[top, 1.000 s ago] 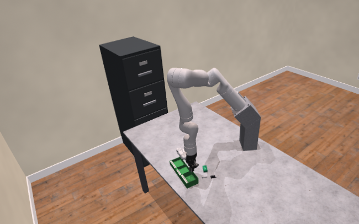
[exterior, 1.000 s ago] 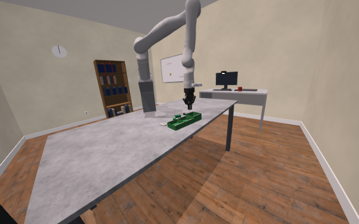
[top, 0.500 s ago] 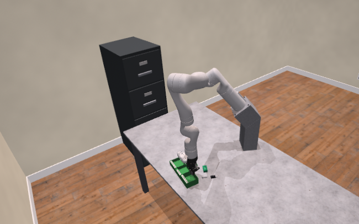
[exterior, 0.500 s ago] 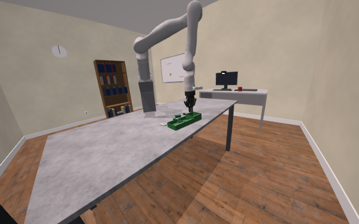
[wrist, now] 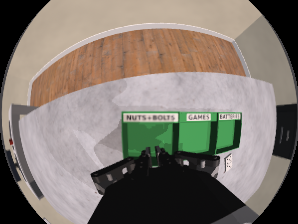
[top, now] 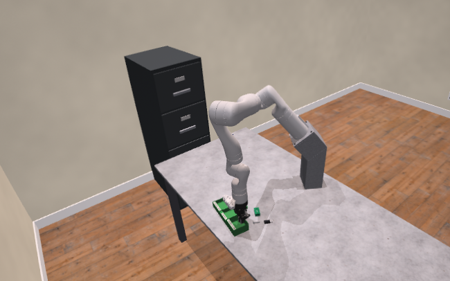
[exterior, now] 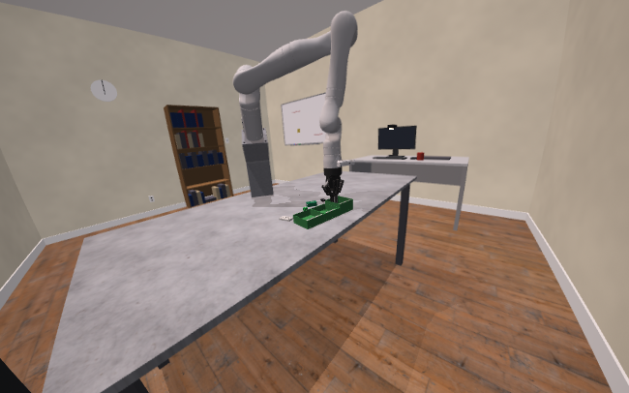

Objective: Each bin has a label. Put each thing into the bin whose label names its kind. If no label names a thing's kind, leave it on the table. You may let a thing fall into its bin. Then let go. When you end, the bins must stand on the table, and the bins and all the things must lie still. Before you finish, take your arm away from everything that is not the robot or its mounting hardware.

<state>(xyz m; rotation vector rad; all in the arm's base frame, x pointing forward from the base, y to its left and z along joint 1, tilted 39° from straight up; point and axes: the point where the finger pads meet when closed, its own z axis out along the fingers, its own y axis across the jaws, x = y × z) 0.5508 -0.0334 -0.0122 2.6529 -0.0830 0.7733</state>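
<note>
Wrist view: claw (top: 242,220) (exterior: 334,198) (wrist: 152,151) over NUTS+BOLTS bin (top: 240,227) (exterior: 346,205) (wrist: 150,135), near its rim.

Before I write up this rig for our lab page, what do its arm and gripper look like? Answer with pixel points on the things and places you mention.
The arm (top: 223,113) (exterior: 339,63) is pale grey and smooth, with rounded, tube-like links and thin seam lines at some joints. The gripper (top: 243,220) (exterior: 334,198) (wrist: 152,151) is black, with angular, linked fingers. No cables or lettering can be made out on either.

An office: a filing cabinet (top: 181,104), a bookshelf (exterior: 175,156), a whiteboard (exterior: 303,117), and a monitor (exterior: 397,138) on a desk (exterior: 414,171)
</note>
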